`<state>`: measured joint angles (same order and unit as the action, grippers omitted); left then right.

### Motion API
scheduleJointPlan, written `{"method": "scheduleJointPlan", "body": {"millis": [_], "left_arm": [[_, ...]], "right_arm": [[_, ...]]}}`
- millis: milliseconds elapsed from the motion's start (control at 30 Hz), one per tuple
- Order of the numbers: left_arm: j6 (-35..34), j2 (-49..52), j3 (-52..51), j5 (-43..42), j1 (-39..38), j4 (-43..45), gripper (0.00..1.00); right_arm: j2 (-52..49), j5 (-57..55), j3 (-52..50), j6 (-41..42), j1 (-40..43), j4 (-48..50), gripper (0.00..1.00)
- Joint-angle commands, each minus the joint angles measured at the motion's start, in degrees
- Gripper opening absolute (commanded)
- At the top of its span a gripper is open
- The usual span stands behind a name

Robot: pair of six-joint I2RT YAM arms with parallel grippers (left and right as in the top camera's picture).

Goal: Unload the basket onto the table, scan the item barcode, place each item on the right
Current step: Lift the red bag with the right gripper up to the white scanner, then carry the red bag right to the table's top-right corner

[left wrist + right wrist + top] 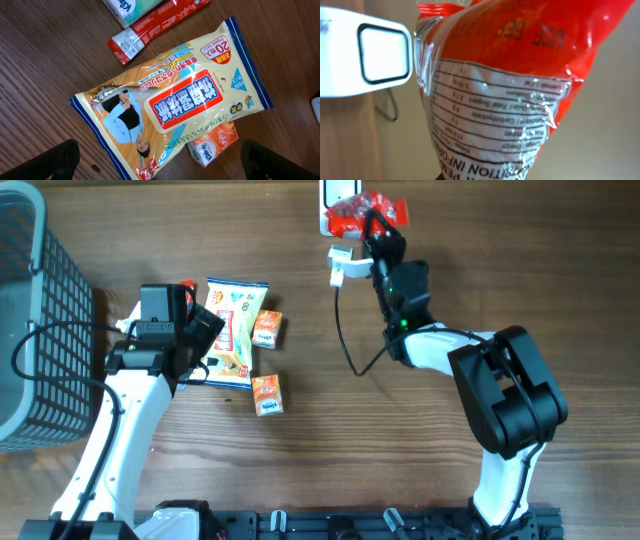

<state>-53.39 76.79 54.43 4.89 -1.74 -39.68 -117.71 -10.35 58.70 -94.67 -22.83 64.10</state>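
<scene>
One red packet (520,60) in grip of right claw (372,222), beside scanner (370,60); left claw (207,345) wide.

Top-down overhead, close wrist cams (shared: packet (345,220))

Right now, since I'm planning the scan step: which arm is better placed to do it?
Right. The right gripper is shut on the red packet, close beside the scanner. The left gripper hangs open over the wipes pack, holding nothing.
</scene>
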Motion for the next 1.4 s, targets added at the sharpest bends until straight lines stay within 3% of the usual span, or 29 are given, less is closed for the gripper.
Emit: {"method": "scheduleJointPlan", "body": {"millis": [0,267,700,1000,1367], "left_arm": [[0.70,-0.76,-0.31,0.98,0.37,-0.04,1.00],[0.68,-0.76,-0.31,0.98,0.37,-0.02,1.00],[0.68,-0.76,-0.31,0.98,0.37,-0.02,1.00],[0.68,-0.76,-0.31,0.98,0.37,-0.04,1.00],[0.68,-0.76,-0.31,0.98,0.37,-0.04,1.00]], "right_arm": [[-1.79,6.19,7.56,0.44,1.14,-1.42,0.04],[-6.88,7.85,18.97,5.68,4.48,-4.87,0.04],[-18.51,9.99,24.48,6.23,7.72,-0.52,0.04],[-19.04,9.97,30.40,9.42,7.72,-0.70,0.05],[-19.04,4.72,30.67,12.13,9.88,-3.06,0.04]]}}
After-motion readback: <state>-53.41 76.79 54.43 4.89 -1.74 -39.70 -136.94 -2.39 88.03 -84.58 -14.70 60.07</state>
